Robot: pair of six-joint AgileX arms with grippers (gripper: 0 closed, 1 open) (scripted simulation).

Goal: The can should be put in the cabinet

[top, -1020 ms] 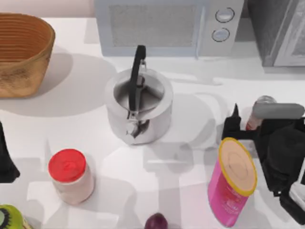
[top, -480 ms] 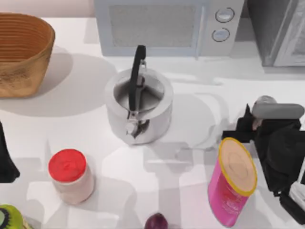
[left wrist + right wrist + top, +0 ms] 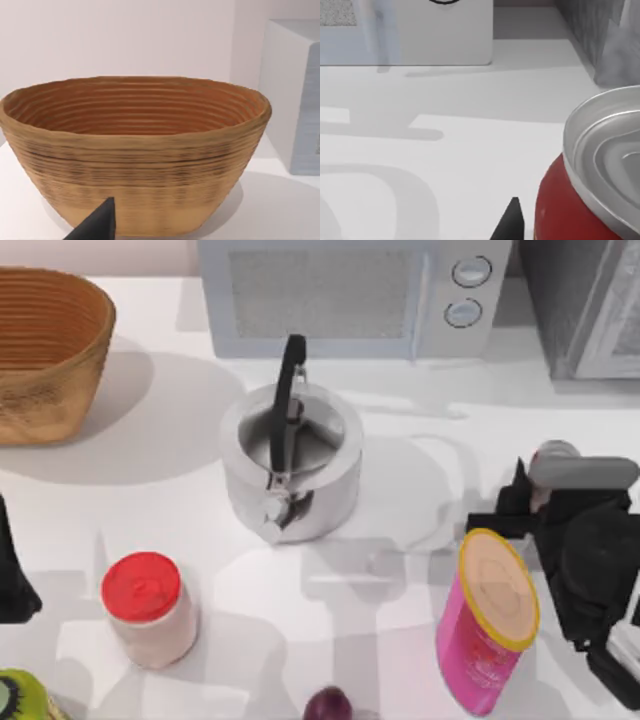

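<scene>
Much of the can (image 3: 553, 453) is hidden from above: just its silver top peeks out at the right side of the table, with the dark body of the right arm covering its red side. The right wrist view cuts it off too, showing part of the silver lid and a slice of red wall (image 3: 580, 200) against the picture's edge. The cabinet (image 3: 585, 305) is cropped at the far right corner, so only a dark grey wall and a strip of its lighter door panel are visible; its door looks closed, though too little shows to be sure.

The right gripper (image 3: 530, 490) sits right at the can, with one dark fingertip rising just beside the silver top in the top view. In the wrist view one black fingertip (image 3: 510, 222) stands close beside the can's red wall, with a thin gap. The other finger is out of sight, so I cannot tell how far the jaws are open or whether they have hold of the can.

The can stands upright on the table, just behind the pink canister (image 3: 487, 625) and well in front of the cabinet.

The left arm is parked at the left edge, one fingertip (image 3: 97, 225) before the basket (image 3: 135, 150).
</scene>
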